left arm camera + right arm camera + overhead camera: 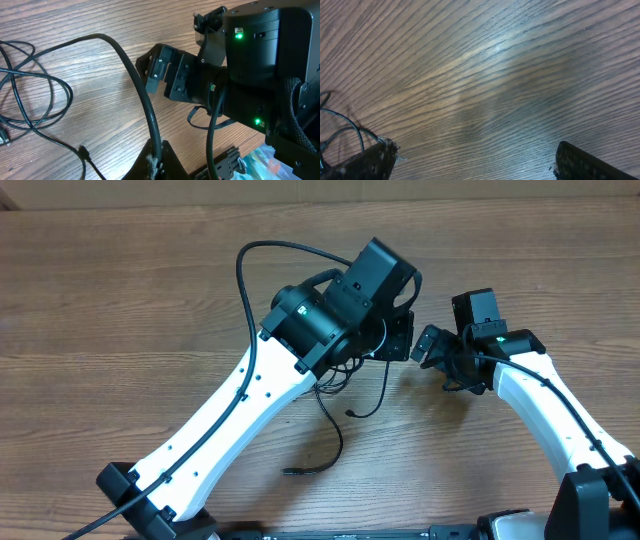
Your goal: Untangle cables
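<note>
Overhead view, bench entry. Every position below is given from the left wrist block (340, 305), the black housing at the end of your left arm (235, 405).

Table (120, 300): wood grain, and it fills your frame on all sides of the left wrist block.

Left arm: a white link that runs from the lower left of the frame up into the left wrist block.

Right arm (540, 395): a white link to the right of the left wrist block. Its black head is turned toward the block and sits close beside it.

Right gripper (472, 150): just right of the left wrist block. Your right wrist view shows both fingers spread wide, with only bare table between them.

Left gripper (156, 161): largely hidden under the left wrist block from overhead. In your left wrist view the fingertips are pressed together and one cord (150, 117) runs straight into them. Record it as clamped on that cord.

Cables (340, 438): thin and black. The bunch lies on the table partly beneath the left wrist block, and strands trail out below it in frame. Your left wrist view shows loose overlapping loops flat on the wood, and the clamped cord arches up away from them.

Plug end (291, 472): small and black, lying on the table below and slightly left of the left wrist block, at the tip of the longest trailing strand.
</note>
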`<state>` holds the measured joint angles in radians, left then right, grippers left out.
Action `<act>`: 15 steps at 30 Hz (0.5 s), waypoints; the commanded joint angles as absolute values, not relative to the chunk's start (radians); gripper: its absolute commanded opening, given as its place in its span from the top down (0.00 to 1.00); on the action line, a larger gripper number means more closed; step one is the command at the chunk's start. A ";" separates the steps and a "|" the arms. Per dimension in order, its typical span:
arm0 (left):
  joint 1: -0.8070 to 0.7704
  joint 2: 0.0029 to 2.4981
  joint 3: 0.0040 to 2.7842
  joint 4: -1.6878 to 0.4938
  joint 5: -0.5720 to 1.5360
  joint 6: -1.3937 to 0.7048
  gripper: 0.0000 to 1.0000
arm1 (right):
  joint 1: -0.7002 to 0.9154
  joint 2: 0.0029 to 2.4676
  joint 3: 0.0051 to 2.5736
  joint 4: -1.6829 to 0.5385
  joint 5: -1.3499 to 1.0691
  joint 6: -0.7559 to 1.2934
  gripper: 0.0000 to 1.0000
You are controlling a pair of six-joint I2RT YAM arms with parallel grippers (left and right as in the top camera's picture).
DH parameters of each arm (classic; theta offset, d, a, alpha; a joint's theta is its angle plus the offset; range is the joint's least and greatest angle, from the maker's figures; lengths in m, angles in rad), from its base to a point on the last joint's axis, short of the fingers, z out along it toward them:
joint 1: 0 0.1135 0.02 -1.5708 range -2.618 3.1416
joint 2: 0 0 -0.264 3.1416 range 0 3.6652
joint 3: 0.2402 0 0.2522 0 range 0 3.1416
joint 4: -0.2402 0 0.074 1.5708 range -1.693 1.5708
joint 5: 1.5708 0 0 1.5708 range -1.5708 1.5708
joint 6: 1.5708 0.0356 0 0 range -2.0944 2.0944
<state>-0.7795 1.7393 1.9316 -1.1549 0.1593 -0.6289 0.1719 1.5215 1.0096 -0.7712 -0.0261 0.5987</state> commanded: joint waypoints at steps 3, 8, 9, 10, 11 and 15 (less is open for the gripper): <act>-0.786 1.747 1.933 -1.151 0.146 -0.636 0.96 | 0.171 1.528 1.014 -0.769 -0.020 0.602 0.00; -0.786 1.753 1.933 -1.151 0.146 -0.636 0.96 | 0.171 1.528 1.014 -0.769 -0.020 0.602 0.00; -0.786 1.755 1.933 -1.151 0.146 -0.635 0.96 | 0.171 1.528 1.014 -0.769 -0.020 0.602 0.00; -0.786 1.758 1.933 -1.151 0.146 -0.636 0.96 | 0.171 1.528 1.014 -0.769 -0.020 0.602 0.00; -0.786 1.761 1.933 -1.151 0.146 -0.636 0.96 | 0.171 1.528 1.014 -0.769 -0.020 0.602 0.00; -0.787 1.785 1.933 -1.152 0.148 -0.636 0.96 | 0.171 1.528 1.014 -0.769 -0.020 0.602 0.00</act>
